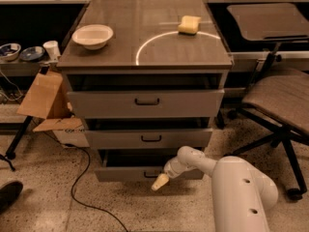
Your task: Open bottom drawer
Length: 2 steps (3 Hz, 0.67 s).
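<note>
Bottom drawer (123, 173) sat lowest in the stack of three, at floor level, front pulled out a bit with a dark gap above it. Gripper (160, 182) was low in front of that panel, just right of and below the black handle (150, 175). Fingers were wide open. White bowl (92, 36) and yellow sponge (189, 24) were on the cabinet top (145, 18).
</note>
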{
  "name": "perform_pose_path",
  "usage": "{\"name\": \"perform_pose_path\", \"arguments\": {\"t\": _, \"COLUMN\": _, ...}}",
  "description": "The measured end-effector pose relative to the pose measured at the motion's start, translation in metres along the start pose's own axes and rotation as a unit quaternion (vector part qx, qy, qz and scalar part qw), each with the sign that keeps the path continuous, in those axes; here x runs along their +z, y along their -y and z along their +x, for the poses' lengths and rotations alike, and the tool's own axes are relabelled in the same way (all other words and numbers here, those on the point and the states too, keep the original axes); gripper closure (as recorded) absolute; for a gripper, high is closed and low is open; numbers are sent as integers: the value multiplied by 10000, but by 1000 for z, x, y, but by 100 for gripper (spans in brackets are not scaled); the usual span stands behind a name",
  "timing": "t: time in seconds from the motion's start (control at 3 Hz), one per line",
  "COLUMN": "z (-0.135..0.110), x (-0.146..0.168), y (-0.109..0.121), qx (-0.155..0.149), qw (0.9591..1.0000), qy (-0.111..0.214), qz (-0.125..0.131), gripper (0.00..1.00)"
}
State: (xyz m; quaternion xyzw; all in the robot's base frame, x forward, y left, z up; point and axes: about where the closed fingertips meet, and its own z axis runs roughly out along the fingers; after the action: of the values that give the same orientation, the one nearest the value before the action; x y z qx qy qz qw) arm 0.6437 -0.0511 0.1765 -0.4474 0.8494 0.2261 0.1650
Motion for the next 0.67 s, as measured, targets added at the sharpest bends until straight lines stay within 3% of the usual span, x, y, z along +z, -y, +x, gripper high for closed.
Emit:
{"name": "perform_pose_path", "arguments": {"t": 0.33, "z": -3, "x": -5, "y": -1, "qx": 0, "qw": 10000, "qy": -1, "qz": 0, "gripper": 0}}
{"name": "perform_pose_path", "arguments": {"t": 0.67, "z": 14, "x": -5, "y": -10, "qx": 32, "qw": 9997, "qy": -213, "qz": -147, "gripper": 0}}
